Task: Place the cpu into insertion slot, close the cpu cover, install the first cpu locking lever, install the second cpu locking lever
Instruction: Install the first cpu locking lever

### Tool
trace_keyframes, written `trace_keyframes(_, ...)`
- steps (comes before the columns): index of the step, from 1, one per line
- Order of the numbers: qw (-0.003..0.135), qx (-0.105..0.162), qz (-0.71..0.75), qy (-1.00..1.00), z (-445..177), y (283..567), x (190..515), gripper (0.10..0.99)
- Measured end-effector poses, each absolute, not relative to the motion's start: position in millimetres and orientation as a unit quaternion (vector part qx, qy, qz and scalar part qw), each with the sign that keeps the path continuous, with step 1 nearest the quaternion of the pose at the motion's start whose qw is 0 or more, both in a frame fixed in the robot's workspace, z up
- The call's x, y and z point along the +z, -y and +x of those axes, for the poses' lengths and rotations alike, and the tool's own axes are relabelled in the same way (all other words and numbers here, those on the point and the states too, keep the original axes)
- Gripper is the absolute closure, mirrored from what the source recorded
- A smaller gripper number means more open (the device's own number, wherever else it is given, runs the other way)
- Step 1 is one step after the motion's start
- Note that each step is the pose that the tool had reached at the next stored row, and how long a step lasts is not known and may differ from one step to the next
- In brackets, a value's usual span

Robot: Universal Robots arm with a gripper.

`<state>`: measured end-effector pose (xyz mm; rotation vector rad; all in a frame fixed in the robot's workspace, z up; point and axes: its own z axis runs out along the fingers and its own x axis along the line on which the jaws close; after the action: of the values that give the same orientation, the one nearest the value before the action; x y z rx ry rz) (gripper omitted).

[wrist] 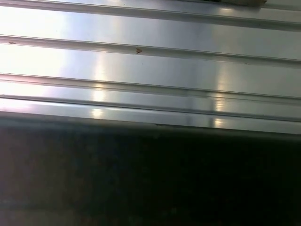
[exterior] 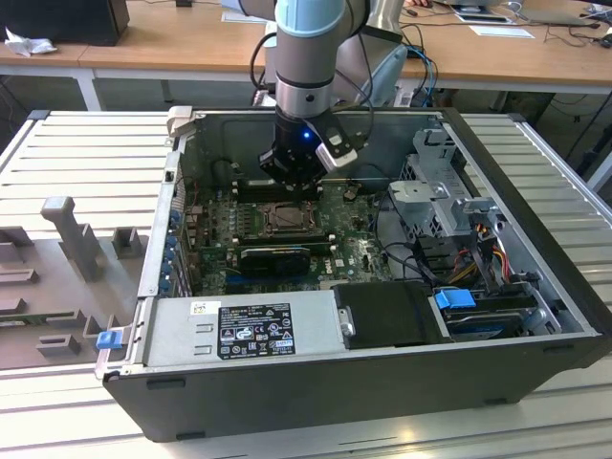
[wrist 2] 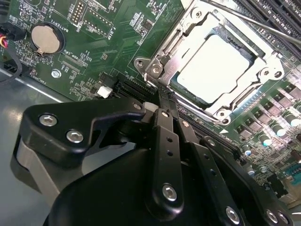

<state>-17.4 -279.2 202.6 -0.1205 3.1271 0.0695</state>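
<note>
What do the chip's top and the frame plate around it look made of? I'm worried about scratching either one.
The pale square cpu top looks like matte, brushed metal: it glows evenly, without sharp glints. The thin silver cpu cover framing it looks like polished stamped steel, judging by its bright highlights and folded edges. Neither material is certain from looks alone.

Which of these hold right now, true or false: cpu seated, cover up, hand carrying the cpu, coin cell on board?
1. The cpu sits in the insertion slot. True.
2. The cpu cover stands upright. False: it lies flat, framing the cpu.
3. The hand carries the cpu. False: its fingers are together, tips at the socket's edge.
4. A coin cell sits on the motherboard. True.
</note>
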Motion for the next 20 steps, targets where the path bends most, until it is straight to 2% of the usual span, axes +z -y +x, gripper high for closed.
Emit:
trace_keyframes(6,0.006,0.03,-0.038,-0.999,-17.4,279.7,201.9,0.98)
trace_keyframes(11,0.006,0.029,-0.038,-0.999,-17.4,279.8,216.2,0.98)
trace_keyframes(20,0.006,0.029,-0.038,-0.999,-17.4,285.4,216.3,0.98)
